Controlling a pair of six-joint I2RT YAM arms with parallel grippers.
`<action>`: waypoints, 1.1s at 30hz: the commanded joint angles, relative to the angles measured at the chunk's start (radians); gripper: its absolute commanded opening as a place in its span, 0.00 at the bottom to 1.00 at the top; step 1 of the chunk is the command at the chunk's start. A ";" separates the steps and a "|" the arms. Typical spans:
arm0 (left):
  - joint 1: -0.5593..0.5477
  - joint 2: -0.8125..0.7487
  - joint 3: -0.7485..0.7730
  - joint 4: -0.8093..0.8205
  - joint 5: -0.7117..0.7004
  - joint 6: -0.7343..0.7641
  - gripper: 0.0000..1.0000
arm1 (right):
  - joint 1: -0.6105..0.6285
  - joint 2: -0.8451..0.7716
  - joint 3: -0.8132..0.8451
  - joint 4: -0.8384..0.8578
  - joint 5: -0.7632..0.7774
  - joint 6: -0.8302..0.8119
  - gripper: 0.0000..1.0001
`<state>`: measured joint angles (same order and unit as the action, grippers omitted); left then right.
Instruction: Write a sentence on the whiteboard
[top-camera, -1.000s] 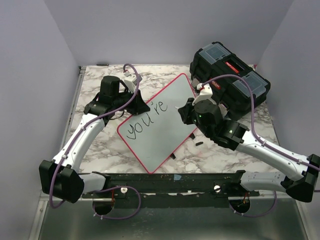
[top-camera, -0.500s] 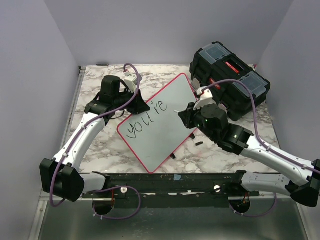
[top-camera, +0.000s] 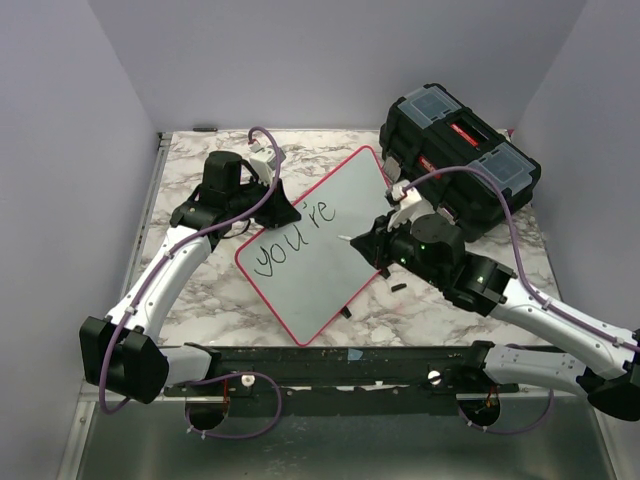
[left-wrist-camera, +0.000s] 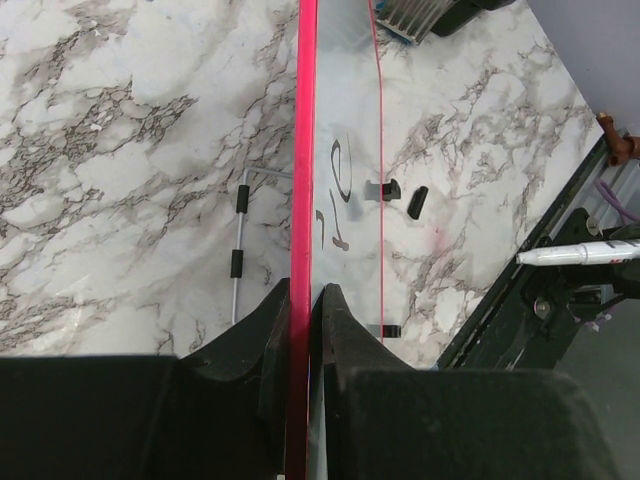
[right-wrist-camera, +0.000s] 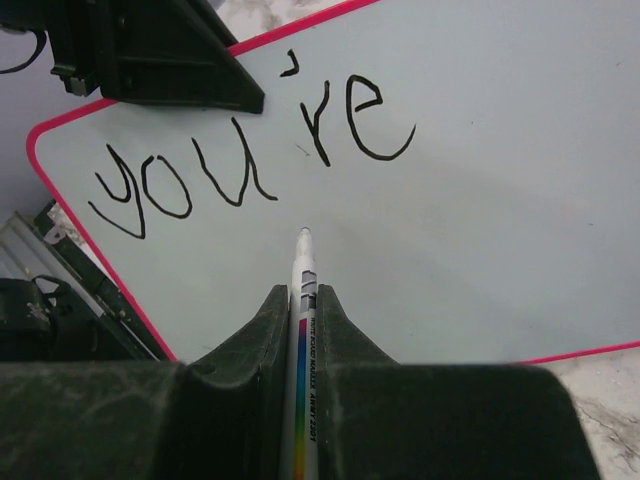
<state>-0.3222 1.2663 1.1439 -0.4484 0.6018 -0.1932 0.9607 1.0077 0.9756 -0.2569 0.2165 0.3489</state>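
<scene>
In the top view's centre, the left gripper (left-wrist-camera: 303, 295) clamps the whiteboard (top-camera: 310, 270) at its upper-left rim. The right gripper (right-wrist-camera: 300, 295) pinches a marker (right-wrist-camera: 304, 255), its tip seemingly just below the sentence (right-wrist-camera: 245, 172).

White, black and pink over veined marble

The whiteboard (top-camera: 305, 270) is glossy white with a thin red-pink rim and small black clips (left-wrist-camera: 418, 200); the handwriting (right-wrist-camera: 250, 165) on it, "you're", is black. The marker (right-wrist-camera: 305, 340) has a white barrel with a rainbow stripe and black print. The table (top-camera: 190, 300) is white marble veined grey and brown. The toolbox (top-camera: 460, 150) is black with greyish see-through lid panels and red accents. The left arm (top-camera: 165, 275) and right arm (top-camera: 560, 320) are white with black joints, the left gripper (left-wrist-camera: 303, 295) and right gripper (right-wrist-camera: 300, 292) are black, and the cables (top-camera: 262, 135) are purple.
</scene>
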 joint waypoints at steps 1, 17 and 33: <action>-0.024 0.015 -0.011 -0.057 -0.068 0.078 0.00 | 0.003 -0.017 -0.031 -0.021 -0.056 -0.006 0.01; -0.026 0.005 -0.017 -0.053 -0.060 0.080 0.00 | 0.003 -0.066 -0.061 -0.039 -0.086 -0.055 0.01; -0.028 -0.018 -0.020 -0.032 -0.011 0.063 0.00 | 0.342 0.111 -0.056 0.068 0.322 -0.117 0.01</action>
<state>-0.3279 1.2591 1.1431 -0.4427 0.6041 -0.2050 1.1912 1.0824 0.9314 -0.2646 0.3347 0.2764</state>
